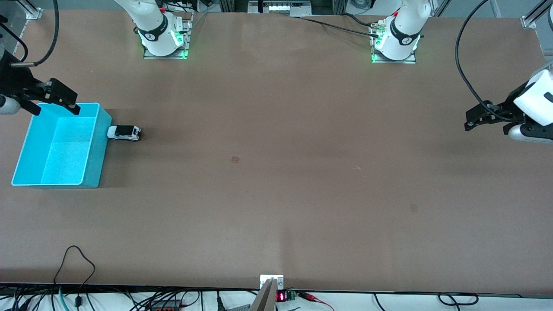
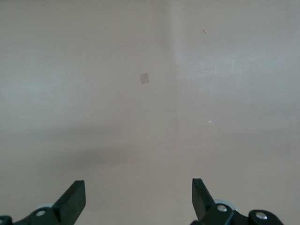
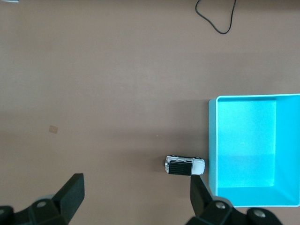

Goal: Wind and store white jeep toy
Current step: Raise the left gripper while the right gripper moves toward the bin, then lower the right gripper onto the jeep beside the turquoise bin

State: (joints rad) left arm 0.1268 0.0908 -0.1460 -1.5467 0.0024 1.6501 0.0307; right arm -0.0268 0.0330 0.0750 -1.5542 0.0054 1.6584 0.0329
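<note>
Right now the jeep (image 1: 124,132) sits on the table (image 1: 276,181), its nose touching or almost touching the outer wall of the bin (image 1: 26,142), on the side toward the middle of the table. It is outside the bin, so the storing is not yet done; whether it is wound I cannot tell. The bin stands at the right arm's end, open and with nothing in it, handy for a short drop. The right gripper (image 1: 55,106) hangs over the bin's rim, fingers (image 3: 70,192) spread wide, a pose that suits coming down on the small car. The left gripper (image 1: 477,119) waits over bare table at the left arm's end, well apart from both, its fingers (image 2: 72,199) likewise spread, holding nothing.
</note>
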